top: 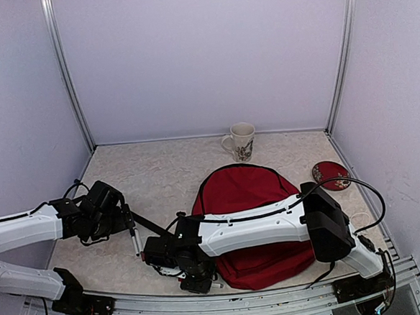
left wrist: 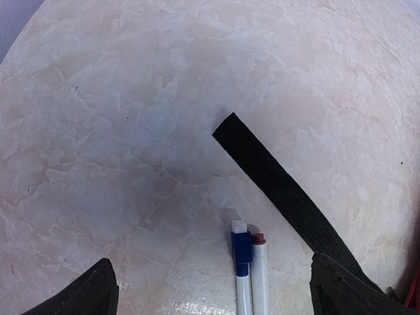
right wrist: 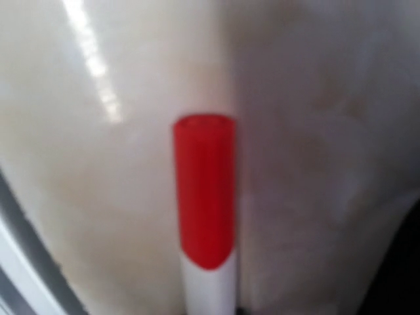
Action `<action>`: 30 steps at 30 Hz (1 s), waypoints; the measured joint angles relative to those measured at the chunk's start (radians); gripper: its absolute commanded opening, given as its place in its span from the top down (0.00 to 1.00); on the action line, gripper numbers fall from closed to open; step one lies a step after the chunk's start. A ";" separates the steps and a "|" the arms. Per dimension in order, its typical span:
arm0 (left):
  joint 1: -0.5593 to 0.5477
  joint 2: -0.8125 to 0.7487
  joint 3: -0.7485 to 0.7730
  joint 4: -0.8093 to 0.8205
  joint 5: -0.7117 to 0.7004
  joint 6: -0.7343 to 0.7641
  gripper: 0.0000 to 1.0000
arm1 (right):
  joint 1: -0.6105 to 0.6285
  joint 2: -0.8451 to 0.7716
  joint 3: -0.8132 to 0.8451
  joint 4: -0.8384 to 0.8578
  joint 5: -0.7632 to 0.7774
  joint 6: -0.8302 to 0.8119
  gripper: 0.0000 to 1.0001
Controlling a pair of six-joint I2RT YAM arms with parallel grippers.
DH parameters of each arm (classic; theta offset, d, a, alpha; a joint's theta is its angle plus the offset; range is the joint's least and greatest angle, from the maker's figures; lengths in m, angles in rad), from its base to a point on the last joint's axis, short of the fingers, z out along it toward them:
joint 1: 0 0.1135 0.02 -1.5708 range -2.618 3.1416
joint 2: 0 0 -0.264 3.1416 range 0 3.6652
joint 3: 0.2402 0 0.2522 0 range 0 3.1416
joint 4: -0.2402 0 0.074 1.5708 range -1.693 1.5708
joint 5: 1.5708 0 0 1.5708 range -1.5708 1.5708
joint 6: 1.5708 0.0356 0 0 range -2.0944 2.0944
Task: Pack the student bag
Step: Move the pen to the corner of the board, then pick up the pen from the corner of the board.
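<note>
Red student bag [top: 252, 190], one mug [top: 240, 141], three markers [left wrist: 241, 262]

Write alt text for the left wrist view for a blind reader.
A blue-capped marker and a red-capped marker lie side by side on a marbled table, between the fingers of the open left pincer. A black strap runs diagonally beside them.

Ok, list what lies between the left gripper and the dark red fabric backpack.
Top view: a flat black strap runs from the backpack toward the left gripper, two white markers beside it.
</note>
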 measured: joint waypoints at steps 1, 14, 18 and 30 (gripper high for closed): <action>0.000 0.000 0.000 0.000 0.000 0.000 0.01 | 0.000 0.000 0.001 -0.001 0.005 0.000 1.00; 0.005 0.000 0.000 0.000 0.000 0.000 0.01 | 0.001 -0.045 -0.068 0.068 0.006 -0.016 1.00; 0.005 0.000 0.000 0.000 0.000 0.000 0.01 | 0.000 -0.087 -0.124 0.148 -0.034 -0.024 1.00; 0.005 0.000 0.000 0.000 0.000 0.000 0.01 | -0.019 -0.307 -0.277 0.380 -0.128 -0.027 1.00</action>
